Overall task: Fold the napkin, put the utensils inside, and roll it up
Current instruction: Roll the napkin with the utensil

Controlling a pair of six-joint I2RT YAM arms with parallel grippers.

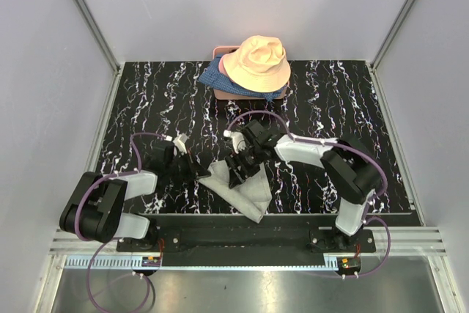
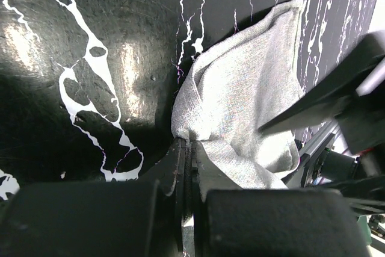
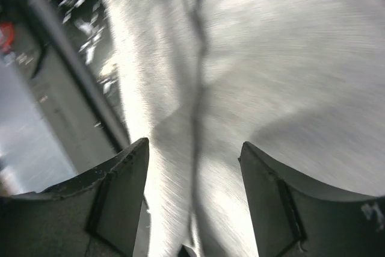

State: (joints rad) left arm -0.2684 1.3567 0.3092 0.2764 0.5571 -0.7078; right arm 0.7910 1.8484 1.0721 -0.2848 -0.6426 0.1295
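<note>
The bench [image 1: 330,108] was a hard, glossy black slab veined with white. At its near edge, between the arms, lay the napkin [image 1: 249,192], a light-grey woven cloth crumpled into a wedge. It looked light, limp and unslippery, best taken by a corner. The left gripper [image 2: 185,148] was clenched on its left corner. The right gripper [image 3: 194,148] hung released, jaws apart, just above the cloth.

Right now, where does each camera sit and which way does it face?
Top external: above and behind, looking down at the table; left arm, right arm, napkin, hat.
Left wrist: low over table, facing along left fingers shut on the napkin.
Right wrist: close above napkin, blurred; open right fingers.
Shared: all see the napkin.
</note>
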